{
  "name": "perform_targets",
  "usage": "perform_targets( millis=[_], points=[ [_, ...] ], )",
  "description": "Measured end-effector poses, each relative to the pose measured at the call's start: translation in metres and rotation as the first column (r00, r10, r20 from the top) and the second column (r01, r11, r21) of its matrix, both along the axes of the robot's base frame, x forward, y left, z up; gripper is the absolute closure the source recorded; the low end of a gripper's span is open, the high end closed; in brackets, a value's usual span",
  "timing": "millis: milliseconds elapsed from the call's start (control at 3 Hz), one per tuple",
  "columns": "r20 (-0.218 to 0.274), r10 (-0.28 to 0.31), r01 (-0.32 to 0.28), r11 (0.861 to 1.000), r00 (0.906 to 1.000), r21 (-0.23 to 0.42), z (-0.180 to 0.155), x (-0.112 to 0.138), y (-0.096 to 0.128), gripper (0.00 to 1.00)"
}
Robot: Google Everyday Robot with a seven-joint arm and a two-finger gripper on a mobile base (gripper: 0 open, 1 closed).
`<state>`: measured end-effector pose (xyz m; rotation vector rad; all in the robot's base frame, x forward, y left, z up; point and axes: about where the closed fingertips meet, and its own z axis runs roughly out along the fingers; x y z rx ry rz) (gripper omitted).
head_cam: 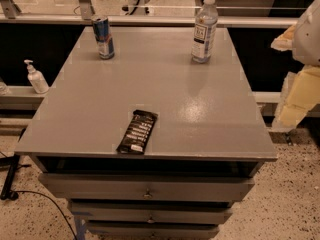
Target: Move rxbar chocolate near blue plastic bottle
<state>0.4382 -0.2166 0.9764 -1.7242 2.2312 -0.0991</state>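
Observation:
The rxbar chocolate (137, 131) is a flat black wrapper with white lettering. It lies on the grey table top (200, 109) near the front edge, a little left of centre. The blue plastic bottle (204, 29) stands upright with its white cap at the back right of the table. The bar and the bottle are far apart. My gripper (296, 98) shows as pale cream parts at the right edge of the view, off the table's right side and above the floor. It is well away from both the bar and the bottle and holds nothing I can see.
A blue and silver drink can (103, 37) stands at the back left of the table. A white pump bottle (35, 77) sits on a ledge to the left. Drawers (147, 189) are below the table top. A rail (150, 20) runs behind the table.

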Motion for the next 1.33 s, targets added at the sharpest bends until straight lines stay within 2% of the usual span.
perform_targets(
  millis=[333, 667, 1000, 1333],
  points=[
    [0.0, 0.0, 0.0, 1.0, 1.0, 0.0, 0.0, 0.0, 0.0, 0.0],
    [0.012, 0.019, -0.02, 0.996, 0.9997, 0.081, -0.012, 0.009, 0.017, 0.0],
    [0.046, 0.075, -0.084, 0.972, 0.9961, 0.219, -0.033, 0.026, 0.058, 0.0],
    [0.094, 0.122, -0.148, 0.926, 0.988, 0.348, -0.044, 0.04, 0.096, 0.0]
  ],
)
